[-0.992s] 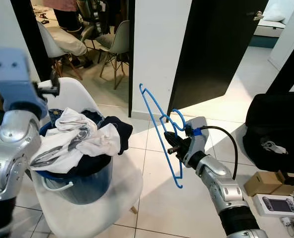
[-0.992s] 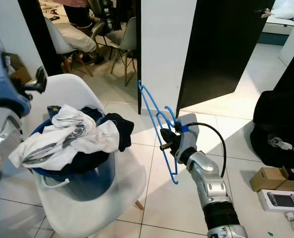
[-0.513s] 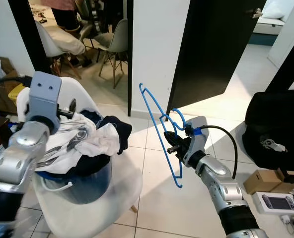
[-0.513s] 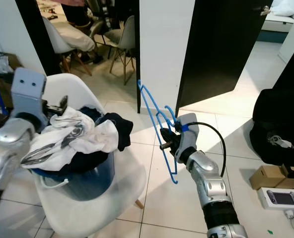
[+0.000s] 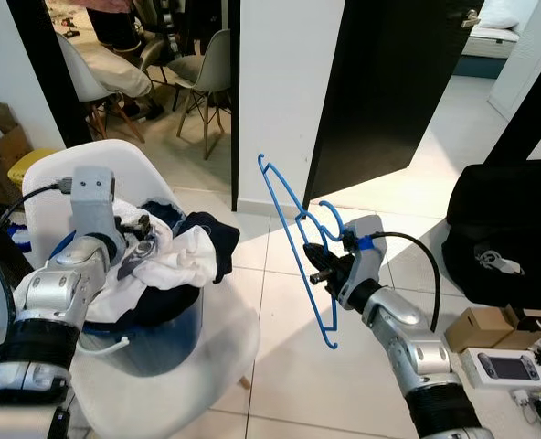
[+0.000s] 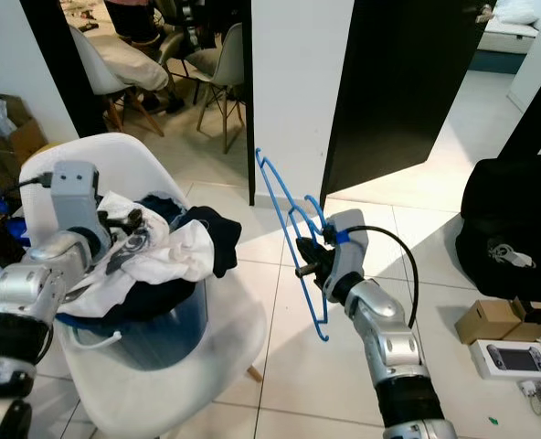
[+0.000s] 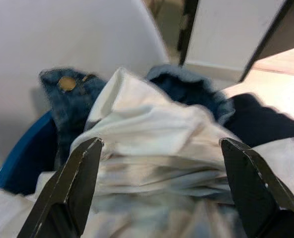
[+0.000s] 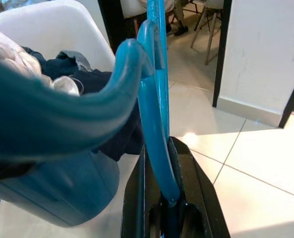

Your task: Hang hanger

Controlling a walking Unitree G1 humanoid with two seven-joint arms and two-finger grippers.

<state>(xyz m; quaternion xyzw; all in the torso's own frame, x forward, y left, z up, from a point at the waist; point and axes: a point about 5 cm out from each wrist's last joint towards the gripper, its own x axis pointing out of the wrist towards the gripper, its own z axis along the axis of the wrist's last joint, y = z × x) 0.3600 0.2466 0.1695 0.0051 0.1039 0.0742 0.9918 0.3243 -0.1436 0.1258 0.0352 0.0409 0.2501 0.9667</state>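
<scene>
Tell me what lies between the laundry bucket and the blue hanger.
In the left eye view, only the white chair's seat edge and bare tiled floor separate the laundry bucket from the blue hanger gripped by the right hand.

— Any lettering to call out here? Labels, brands, numbers?

— Nothing legible. The black bag (image 5: 503, 242) by the right edge just has a bundled white cable lying on it.

— And the box on the floor?

— The white box (image 5: 503, 368) shows a picture of a handheld device, with no wording that can be read at this size. The jeans button (image 7: 66, 83) in the left wrist view is blurred too.
</scene>
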